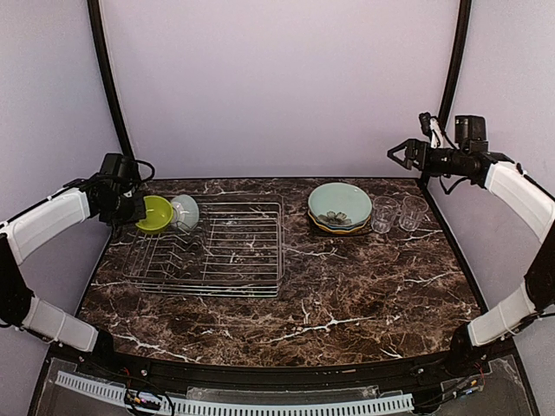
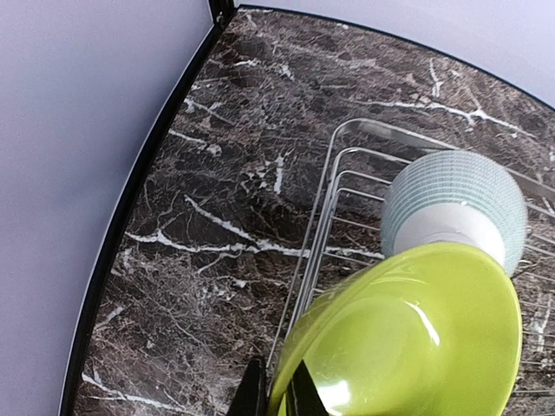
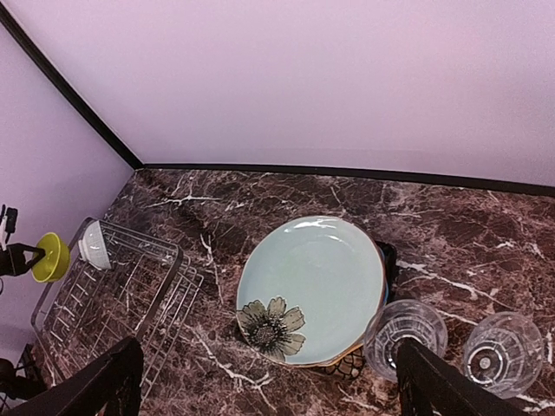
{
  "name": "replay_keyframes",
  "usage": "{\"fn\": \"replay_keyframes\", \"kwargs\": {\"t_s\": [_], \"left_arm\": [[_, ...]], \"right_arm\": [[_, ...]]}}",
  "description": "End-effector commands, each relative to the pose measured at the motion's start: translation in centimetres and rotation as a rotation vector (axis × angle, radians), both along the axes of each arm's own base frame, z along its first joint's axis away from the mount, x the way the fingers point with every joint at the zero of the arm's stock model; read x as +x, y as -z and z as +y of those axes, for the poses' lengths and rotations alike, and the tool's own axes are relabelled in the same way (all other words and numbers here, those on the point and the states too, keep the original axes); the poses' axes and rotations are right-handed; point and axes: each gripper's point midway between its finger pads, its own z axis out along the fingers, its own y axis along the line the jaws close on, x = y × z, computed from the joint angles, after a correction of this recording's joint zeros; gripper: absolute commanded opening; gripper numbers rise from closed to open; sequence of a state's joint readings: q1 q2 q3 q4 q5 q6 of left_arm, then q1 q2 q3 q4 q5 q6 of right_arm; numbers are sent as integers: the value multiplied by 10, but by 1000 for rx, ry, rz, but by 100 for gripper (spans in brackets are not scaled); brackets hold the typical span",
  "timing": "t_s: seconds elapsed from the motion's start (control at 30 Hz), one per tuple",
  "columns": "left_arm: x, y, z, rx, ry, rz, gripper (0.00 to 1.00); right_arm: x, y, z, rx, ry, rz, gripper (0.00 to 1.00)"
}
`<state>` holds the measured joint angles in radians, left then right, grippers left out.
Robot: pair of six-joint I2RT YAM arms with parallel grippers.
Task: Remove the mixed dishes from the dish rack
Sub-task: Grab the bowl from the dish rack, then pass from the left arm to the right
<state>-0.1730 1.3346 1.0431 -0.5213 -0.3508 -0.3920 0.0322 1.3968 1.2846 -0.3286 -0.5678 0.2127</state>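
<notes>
**A:** Start on the left. How is that arm set?

**B:** It reaches in from the table's left edge with the white forearm angled inward. The left gripper [image 1: 130, 211] is clamped on the rim of the yellow-green bowl [image 1: 156, 213], one finger inside the rim and one outside. The bowl stands on edge with its hollow turned toward the wrist.

**A:** Is the bowl clear of the wires?

**B:** I can't tell. It sits at the far-left corner of the dish rack [image 1: 217, 269], which stretches away to the gripper's right on the marble tabletop [image 1: 347, 295].

**A:** What is past the fingers?

**B:** The pale-green bowl [image 1: 185, 212] is just beyond the held one. It is tilted, with its ribbed underside and white foot facing the gripper.

**A:** And the right arm?

**B:** It is held high, with the forearm sloping up from the right edge. The right gripper [image 1: 401, 154] points left with its fingers spread wide and holds nothing. Below and ahead of it, the flower plate [image 1: 339, 204] tops a stack showing yellow and blue rims. Two clear ribbed glasses [image 1: 384, 214] stand upright just beside the stack, nearer the gripper.
</notes>
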Motion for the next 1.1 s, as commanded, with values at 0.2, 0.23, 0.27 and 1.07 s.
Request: {"fn": "replay_keyframes", "kwargs": {"t_s": [0.2,0.23,0.27,1.07], "left_arm": [[-4,-72,-72,-125,262,-172,1],[-6,-71,-89,-142,309,-164,1],[-6,-74,-98,-158,325,-167,1],[-8,-41,-280,-221,519,-123,1]], "right_arm": [[-20,-3,96,-23,-209,-8,99],[-25,0,109,-34,-240,-4,99],[-28,2,121,-44,-265,2,98],[-88,59,267,-220,-459,132,73]]}}
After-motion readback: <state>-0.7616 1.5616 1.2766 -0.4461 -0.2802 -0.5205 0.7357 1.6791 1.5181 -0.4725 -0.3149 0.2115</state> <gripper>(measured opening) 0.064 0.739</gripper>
